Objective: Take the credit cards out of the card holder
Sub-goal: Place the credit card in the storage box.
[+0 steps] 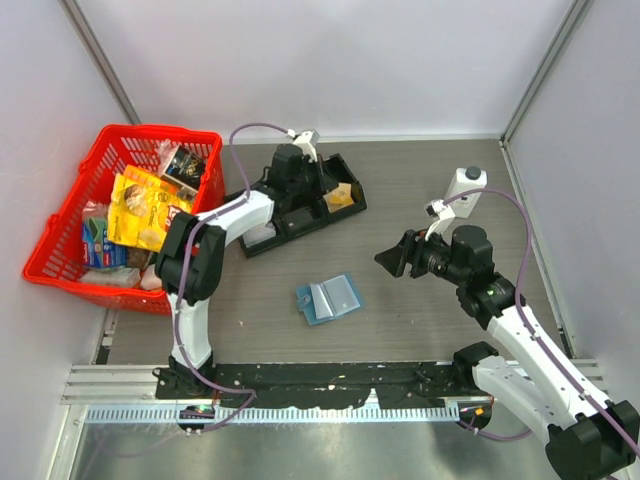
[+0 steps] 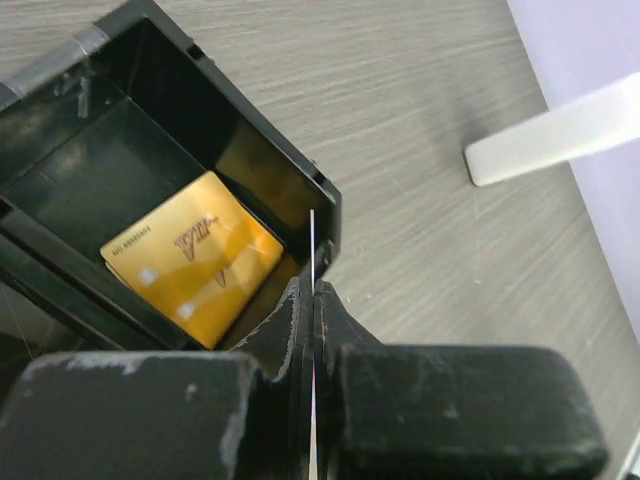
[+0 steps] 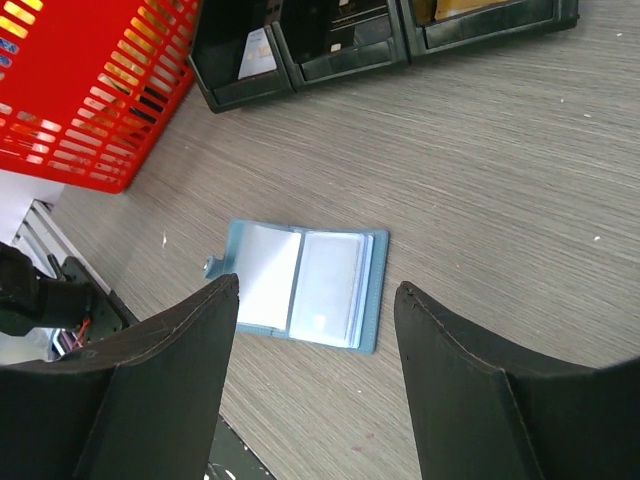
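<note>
The light-blue card holder (image 1: 329, 298) lies open and flat on the table; in the right wrist view (image 3: 303, 285) its clear sleeves look pale and a card seems to sit in the right half. My left gripper (image 1: 287, 172) is over the black tray (image 1: 300, 218), shut on a thin card seen edge-on (image 2: 312, 238). It hangs above the end compartment, where a gold card (image 2: 195, 258) lies. My right gripper (image 1: 396, 258) is open and empty, held above the table to the right of the holder. The holder shows between its fingers (image 3: 190, 340).
A red basket (image 1: 120, 215) full of packets stands at the left, touching the table's left side. The black three-compartment tray also shows at the top of the right wrist view (image 3: 340, 62), with a white item (image 3: 258, 52) in one compartment. Walls close the back and sides.
</note>
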You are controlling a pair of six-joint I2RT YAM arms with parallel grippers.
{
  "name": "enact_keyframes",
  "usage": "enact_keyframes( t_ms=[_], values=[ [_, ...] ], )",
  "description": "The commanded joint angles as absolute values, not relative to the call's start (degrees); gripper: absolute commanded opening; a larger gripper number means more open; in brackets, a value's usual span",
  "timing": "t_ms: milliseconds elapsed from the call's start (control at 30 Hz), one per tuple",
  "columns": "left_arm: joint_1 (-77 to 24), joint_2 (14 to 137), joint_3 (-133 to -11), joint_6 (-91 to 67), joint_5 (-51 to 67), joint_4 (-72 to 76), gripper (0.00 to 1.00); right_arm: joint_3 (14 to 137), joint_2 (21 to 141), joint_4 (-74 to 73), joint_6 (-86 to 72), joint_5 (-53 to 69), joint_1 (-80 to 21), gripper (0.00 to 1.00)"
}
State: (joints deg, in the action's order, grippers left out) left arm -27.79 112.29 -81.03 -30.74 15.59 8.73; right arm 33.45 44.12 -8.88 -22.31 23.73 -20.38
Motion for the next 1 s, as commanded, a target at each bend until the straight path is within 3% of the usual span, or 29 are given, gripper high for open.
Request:
enact_keyframes(
  t_ms=[0,267,500,667,967],
  values=[
    [-27.25,117.58,-87.70,-29.62,11.43,10.28,0.01,34.80,43.42,-10.02,-19.95,22.24,-20.21,0.68],
    [-27.25,126.99,-96.59,-29.45,11.34,7.12,0.07,35.51,45.17,-10.55,-18.72,21.80,-20.21,0.68],
    [-27.07,125.69,-97.47,-26.37,7.83,3.61,0.32,36.82,46.23,-11.86,-16.96,21.09,-20.21,0.68],
    [-27.25,121.74,-97.03,-22.94,6.24,0.53,0.43,37.09,46.41,-12.13,-15.91,21.18,-20.21,0.68],
    [-29.52,108.30,-90.71,-23.37,5.71,-5.26,0.44,37.00,47.02,-12.75,-15.99,25.13,-20.21,0.68]
  ],
)
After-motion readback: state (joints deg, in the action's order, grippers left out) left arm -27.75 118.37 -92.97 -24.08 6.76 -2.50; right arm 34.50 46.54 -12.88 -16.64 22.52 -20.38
